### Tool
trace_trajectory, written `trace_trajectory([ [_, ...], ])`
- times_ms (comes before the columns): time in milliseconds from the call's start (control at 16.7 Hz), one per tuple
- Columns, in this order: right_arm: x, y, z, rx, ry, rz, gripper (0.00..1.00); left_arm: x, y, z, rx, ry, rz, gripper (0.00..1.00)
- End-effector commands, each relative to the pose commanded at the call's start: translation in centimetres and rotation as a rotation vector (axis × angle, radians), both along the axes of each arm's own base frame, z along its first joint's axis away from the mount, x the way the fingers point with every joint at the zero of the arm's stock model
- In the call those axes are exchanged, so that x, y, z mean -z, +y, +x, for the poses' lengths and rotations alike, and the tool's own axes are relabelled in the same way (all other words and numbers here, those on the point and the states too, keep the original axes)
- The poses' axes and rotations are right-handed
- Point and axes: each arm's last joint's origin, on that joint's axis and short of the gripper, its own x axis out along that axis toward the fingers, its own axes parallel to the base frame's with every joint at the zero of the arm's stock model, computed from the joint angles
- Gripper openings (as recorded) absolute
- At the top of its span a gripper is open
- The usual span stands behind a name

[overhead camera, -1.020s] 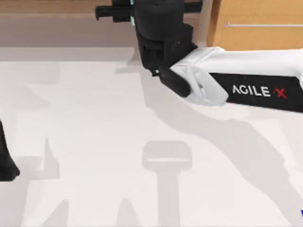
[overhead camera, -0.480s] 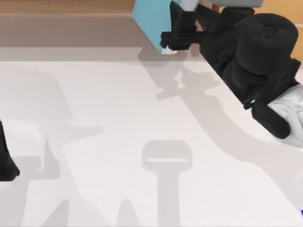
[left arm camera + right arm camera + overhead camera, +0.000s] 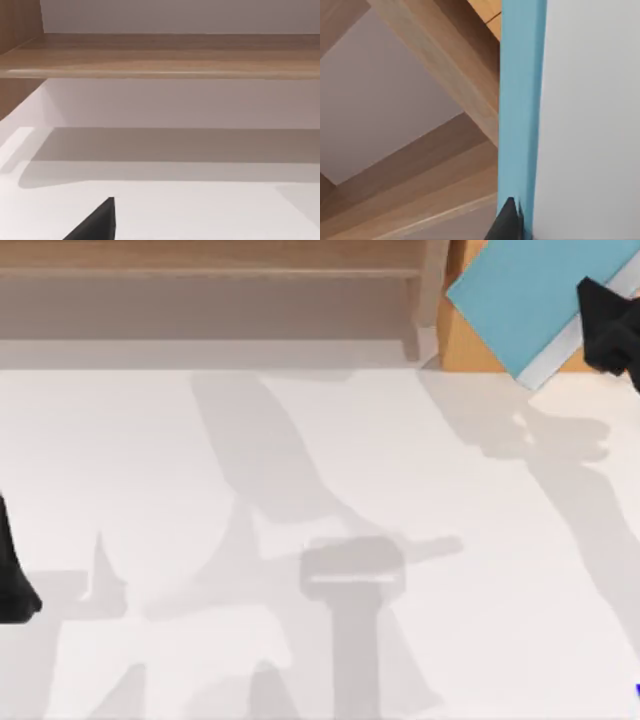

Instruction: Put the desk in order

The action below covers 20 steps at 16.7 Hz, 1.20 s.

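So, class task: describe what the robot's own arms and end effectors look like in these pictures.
The right end effector, at the top view's right edge, is matte black and angular. The left arm is a dark black, angular shape at the left edge. A black fingertip tapers to a point in the right wrist view.

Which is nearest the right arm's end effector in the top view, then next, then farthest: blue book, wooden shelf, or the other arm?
1. Blue book, held in the right end effector, top right.
2. Wooden shelf, along the back.
3. Left arm, parked at the left edge.
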Motion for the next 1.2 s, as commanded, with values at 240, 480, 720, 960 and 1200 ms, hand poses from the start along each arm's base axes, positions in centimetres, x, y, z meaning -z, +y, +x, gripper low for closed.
trace_trajectory([
  [240,2.2,-7.4,-0.9,0.192,0.128,0.176,0.0,0.0,0.0,0.0,0.0,0.0,0.0,1.0],
  [480,4.2,-13.6,-1.2,0.382,0.254,0.381,0.0,0.0,0.0,0.0,0.0,0.0,0.0,1.0],
  [720,5.1,-18.4,0.4,0.488,0.327,0.578,0.0,0.0,0.0,0.0,0.0,0.0,0.0,1.0],
  [960,5.0,-22.0,3.1,0.505,0.342,0.725,0.0,0.0,0.0,0.0,0.0,0.0,0.0,1.0],
  [1200,5.5,-23.8,5.7,0.475,0.366,0.816,0.0,0.0,0.0,0.0,0.0,0.0,0.0,1.0],
])
